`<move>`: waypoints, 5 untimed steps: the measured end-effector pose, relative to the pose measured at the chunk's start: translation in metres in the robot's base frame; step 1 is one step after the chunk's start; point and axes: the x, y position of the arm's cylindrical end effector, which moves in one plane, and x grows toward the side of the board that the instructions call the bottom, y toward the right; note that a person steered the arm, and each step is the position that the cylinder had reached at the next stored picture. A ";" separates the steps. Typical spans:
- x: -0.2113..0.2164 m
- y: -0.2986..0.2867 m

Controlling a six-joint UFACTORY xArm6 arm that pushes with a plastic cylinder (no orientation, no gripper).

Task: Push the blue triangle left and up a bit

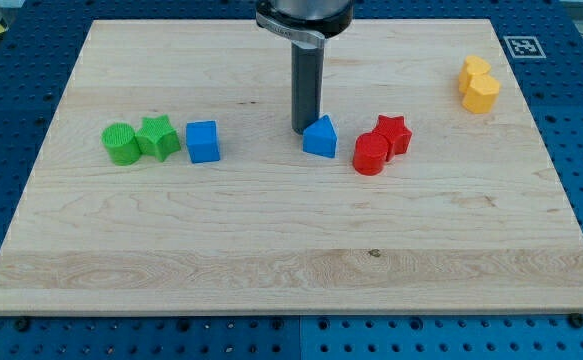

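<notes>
The blue triangle (321,138) sits near the middle of the wooden board (291,260). My tip (304,129) is at the triangle's upper left edge, touching or almost touching it. The dark rod rises from there to the view's top. A blue cube (202,141) lies well to the triangle's left.
A green cylinder (121,143) and a green star (157,136) sit side by side left of the blue cube. A red cylinder (370,154) and a red star (393,133) lie just right of the triangle. Two yellow blocks (478,84) sit at the upper right.
</notes>
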 end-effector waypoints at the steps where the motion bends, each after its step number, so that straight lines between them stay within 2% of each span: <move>1: 0.003 0.000; 2: -0.042 0.004; 3: -0.053 0.025; 5: -0.003 0.047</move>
